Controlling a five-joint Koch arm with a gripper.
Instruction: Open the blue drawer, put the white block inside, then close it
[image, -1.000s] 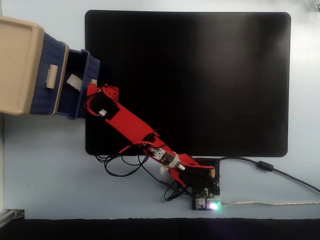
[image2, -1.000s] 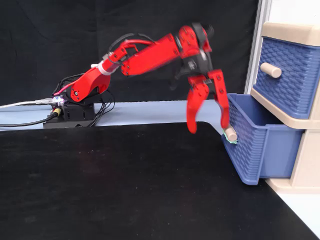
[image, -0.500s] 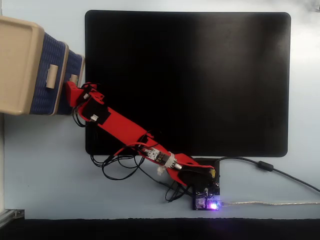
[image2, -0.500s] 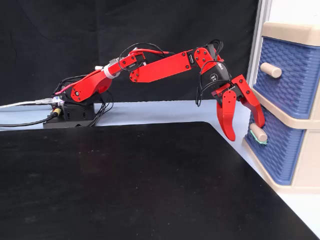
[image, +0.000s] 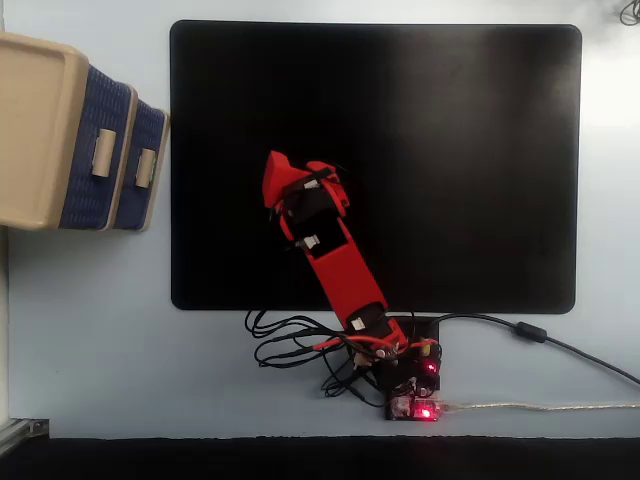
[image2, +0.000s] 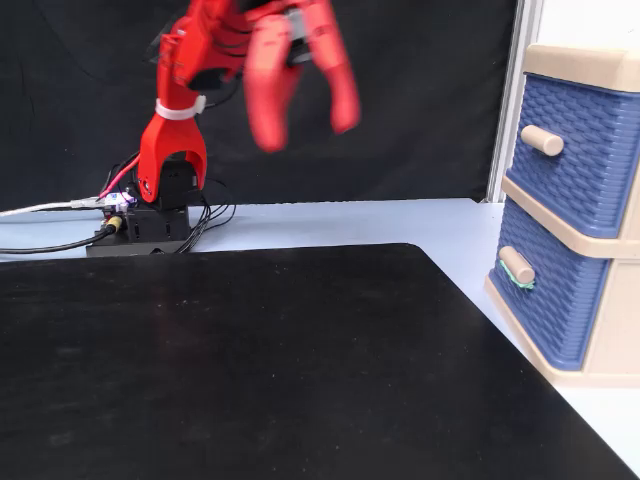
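The beige cabinet (image: 35, 130) stands off the mat's left edge in a fixed view and at the right edge in the other. The blue drawer (image: 147, 168) (image2: 545, 300) is the lower one, with a beige handle (image2: 516, 265), and looks pushed in. My red gripper (image: 278, 172) (image2: 303, 105) hangs high over the black mat, well away from the cabinet. It is open, with the two fingers (image2: 266, 100) spread and pointing down and nothing between them. The white block is not in view.
A second blue drawer (image: 97, 152) (image2: 570, 150) sits above the first, also pushed in. The black mat (image: 450, 150) covers most of the table. The arm's base (image: 405, 370) and a tangle of cables (image: 290, 345) lie at the mat's near edge.
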